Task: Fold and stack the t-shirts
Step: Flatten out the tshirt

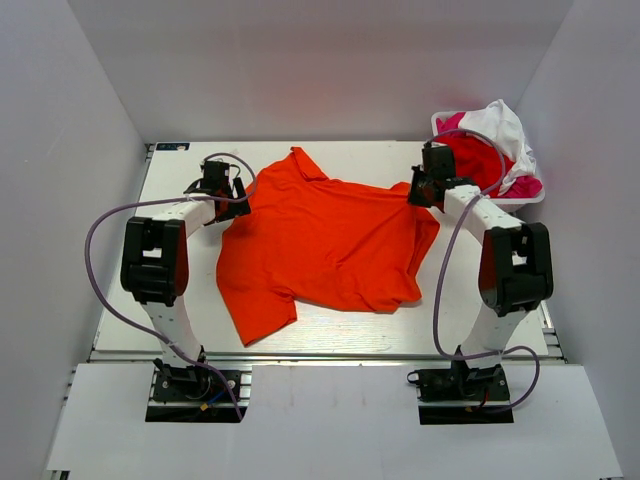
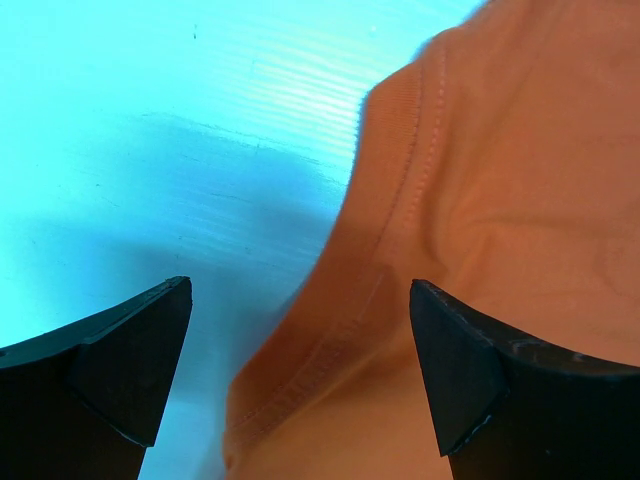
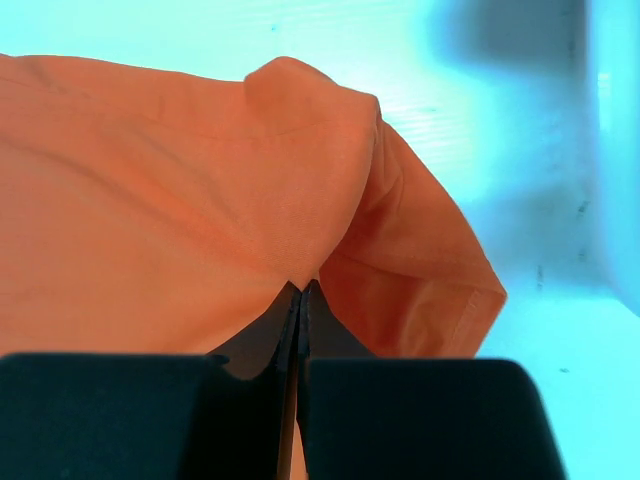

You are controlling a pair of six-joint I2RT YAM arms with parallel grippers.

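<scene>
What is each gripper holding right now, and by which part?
The right gripper is shut on the orange t-shirt, pinching a raised fold near the bottom hem. The left gripper stands open at the opposite edge and holds nothing.

A pale wood-grain table (image 1: 350, 332) occupied the centre of the frame. White walls enclosed it: a back wall (image 1: 330, 70) across the top, a left wall (image 1: 50, 200) and a right wall (image 1: 600, 220) at the sides. A white board (image 1: 330, 420) spanned the bottom. Lighting was even, with soft shadows.
</scene>
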